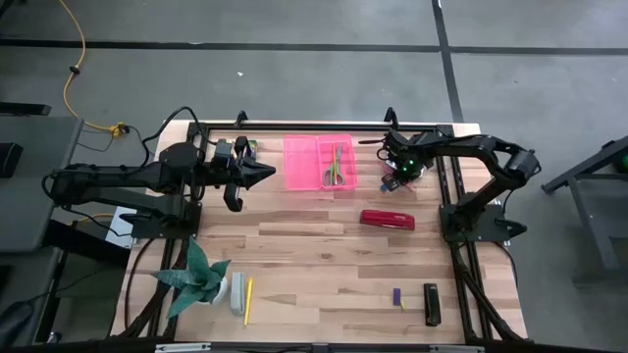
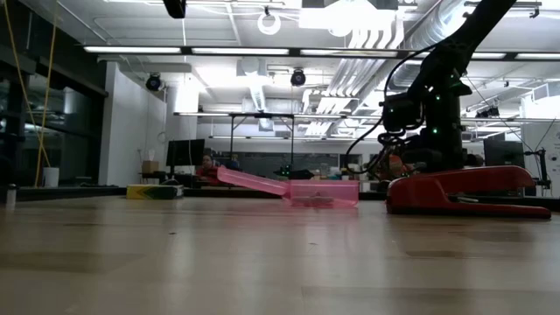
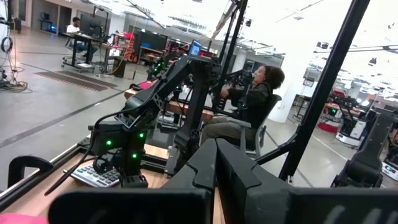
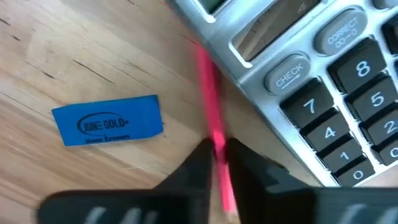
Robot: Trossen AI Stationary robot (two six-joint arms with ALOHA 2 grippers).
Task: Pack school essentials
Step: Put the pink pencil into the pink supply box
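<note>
So the pen [image 4: 208, 93] is right up in the right wrist cam, lying on the table [image 1: 314, 265] tight along the calculator [image 4: 311, 81] edge. The right gripper [image 4: 217, 152] has its fingers [image 4: 196, 162] pinched on either side of it, and it looks like a proper clamp on the pen. A blue eraser [image 4: 109, 122] sits just beside it, not touching.

Looks like this is the pick step for the pen. The next move would be a straight lift, then a short carry across to the pink tray [image 1: 294, 147], which already has the scissors [image 1: 337, 165] in one compartment.

The tricky bit is the calculator. The pen is snug against it, so any sideways drag could shove the calculator or twist the pen in the grip. Going up first seems the safe call.

Past that, the red stapler [image 1: 387, 220] lies near the right arm's base, out of the line to the tray. The left gripper [image 1: 253, 176] waits just on the tray's other side. Can't tell its grip state, and it could crowd the drop.

There's plenty of bare wood mid-table. Far off at the front edge are a pencil [image 1: 248, 300], a purple piece [image 1: 397, 296] and a black piece [image 1: 431, 303], all not packed yet, plus the plant [image 1: 196, 279].
</note>
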